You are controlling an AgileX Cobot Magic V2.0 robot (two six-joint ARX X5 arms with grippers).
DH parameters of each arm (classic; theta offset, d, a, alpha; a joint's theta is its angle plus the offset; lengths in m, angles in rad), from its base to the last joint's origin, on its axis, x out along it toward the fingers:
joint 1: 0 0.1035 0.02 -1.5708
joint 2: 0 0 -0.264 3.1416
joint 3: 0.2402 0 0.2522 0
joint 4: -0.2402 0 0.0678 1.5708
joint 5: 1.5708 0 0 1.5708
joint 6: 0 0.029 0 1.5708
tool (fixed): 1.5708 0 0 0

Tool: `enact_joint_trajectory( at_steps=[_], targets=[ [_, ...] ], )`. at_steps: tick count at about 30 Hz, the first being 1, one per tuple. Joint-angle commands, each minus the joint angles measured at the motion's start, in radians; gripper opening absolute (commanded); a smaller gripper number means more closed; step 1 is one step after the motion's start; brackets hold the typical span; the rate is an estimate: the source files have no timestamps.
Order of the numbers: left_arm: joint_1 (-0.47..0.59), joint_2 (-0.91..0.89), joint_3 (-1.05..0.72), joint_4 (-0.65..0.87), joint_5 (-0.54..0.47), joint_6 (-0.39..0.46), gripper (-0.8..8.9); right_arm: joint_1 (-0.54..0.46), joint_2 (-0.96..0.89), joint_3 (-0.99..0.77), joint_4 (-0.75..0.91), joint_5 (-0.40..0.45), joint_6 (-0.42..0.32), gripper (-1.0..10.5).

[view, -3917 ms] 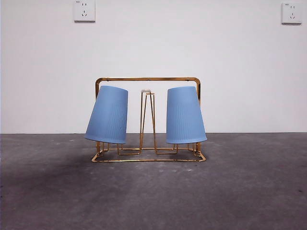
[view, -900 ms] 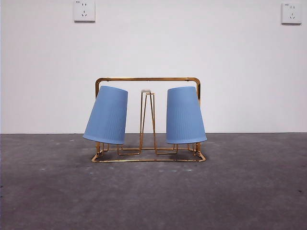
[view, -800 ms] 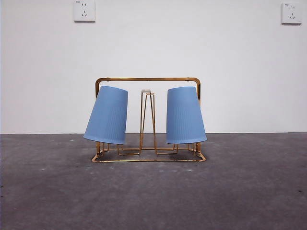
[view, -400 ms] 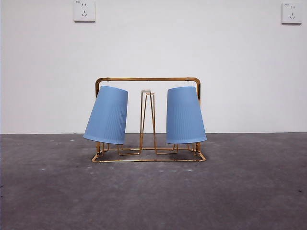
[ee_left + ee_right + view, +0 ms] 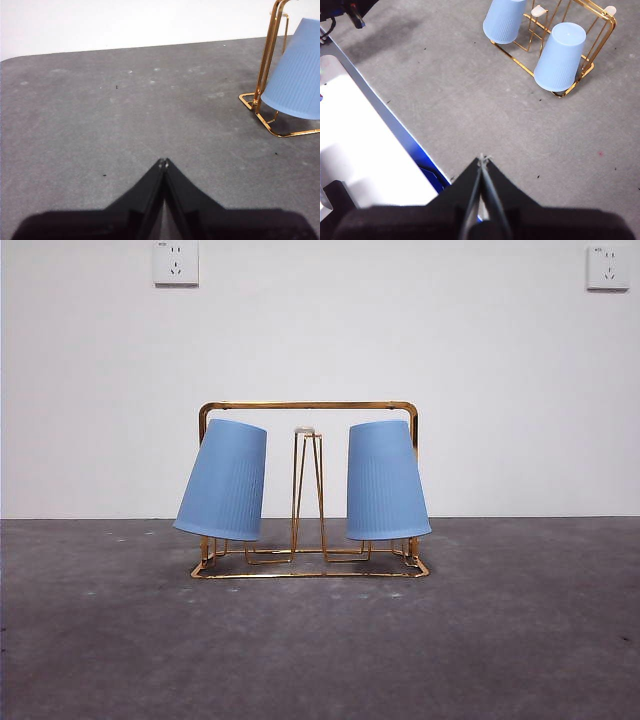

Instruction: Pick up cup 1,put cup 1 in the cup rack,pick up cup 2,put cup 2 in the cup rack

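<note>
- We are looking level across a grey worktop [image 5: 320, 640] at the cup rack [image 5: 308, 406], a gold wire frame standing at the centre, in front of a white wall.
- Two blue cups are sitting upside down on the rack's outer prongs: cup 1 [image 5: 223, 480] at 9 o'clock from the rack's middle, leaning inward, and cup 2 [image 5: 385, 481] at 3 o'clock, tilting slightly the other way. Which cup is which we are judging only by position.
- The middle prongs [image 5: 307, 490], with a whitish tip, are standing bare between the cups.
- Our left pincer [image 5: 163, 162] is hovering over bare worktop, clenched with its jaws meeting at the tips and grasping nothing; the rack is well apart from it, with one cup at the view's edge.
- Our right pincer [image 5: 483, 159] is also clenched on nothing, hanging high above the worktop with the whole rack well apart at 1 o'clock.
- We are judging both placements done, so the step in hand is retreating.
- To do that well, we are advising keeping both arms well clear of the rack, since the leaning cup looks easy to knock off its prongs.
</note>
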Motion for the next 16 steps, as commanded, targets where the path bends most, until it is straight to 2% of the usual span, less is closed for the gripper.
enact_joint_trajectory(
  at_steps=[1, 3, 4, 6, 8, 12, 16],
  targets=[
    [0.004, 0.000, -0.011, 0.011, 0.000, -0.009, -0.03, 0.000, -0.002, -0.005, 0.003, 0.004, 0.009, 0.0],
    [0.004, 0.000, -0.011, 0.011, 0.000, -0.009, -0.03, -0.010, -0.005, -0.005, 0.005, 0.005, 0.003, 0.0],
    [0.004, 0.000, -0.011, 0.011, 0.000, -0.009, -0.03, -0.032, -0.015, -0.005, 0.013, 0.015, -0.050, 0.0],
    [0.004, 0.000, -0.011, 0.011, 0.000, -0.009, -0.03, -0.090, -0.044, -0.007, 0.047, 0.010, -0.102, 0.0],
    [0.004, 0.000, -0.011, 0.011, 0.000, -0.009, -0.03, -0.189, -0.083, -0.014, 0.137, -0.030, -0.127, 0.0],
    [0.004, 0.000, -0.011, 0.011, 0.000, -0.009, -0.03, -0.440, -0.192, -0.083, 0.359, -0.170, -0.113, 0.0],
    [0.004, 0.001, -0.011, 0.011, 0.000, -0.009, -0.03, -0.640, -0.320, -0.230, 0.542, -0.162, -0.128, 0.0]
  ],
)
